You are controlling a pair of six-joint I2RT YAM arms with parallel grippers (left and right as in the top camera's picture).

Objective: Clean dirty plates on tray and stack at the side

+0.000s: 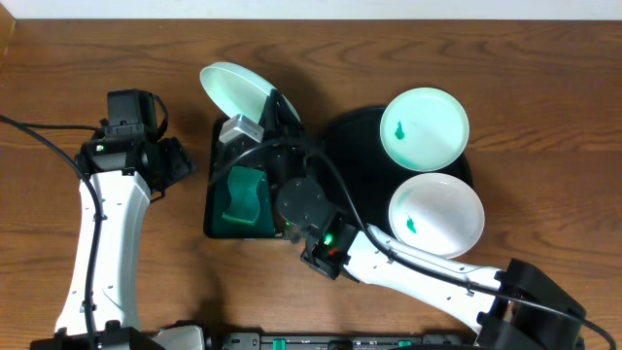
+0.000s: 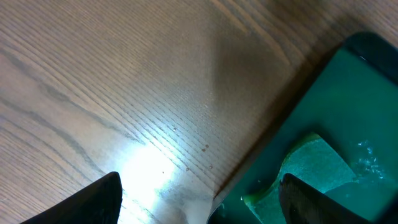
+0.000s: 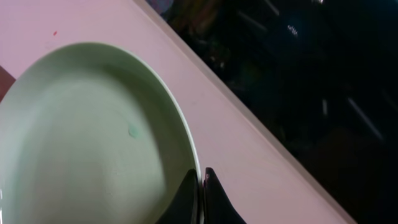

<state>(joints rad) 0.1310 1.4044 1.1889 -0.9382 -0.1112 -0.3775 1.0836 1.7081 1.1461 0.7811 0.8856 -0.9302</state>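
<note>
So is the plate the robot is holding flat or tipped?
Tipped: from overhead the held plate looks oval, not round, and the right gripper pinches its rim.

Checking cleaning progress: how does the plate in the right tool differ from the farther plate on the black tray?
The held plate is tilted, rim pinched by the right tool; the farther plate lies flat on the black tray. The held plate shows only a faint green speck; the farther plate has a bold green smear. Both are round and white.
</note>
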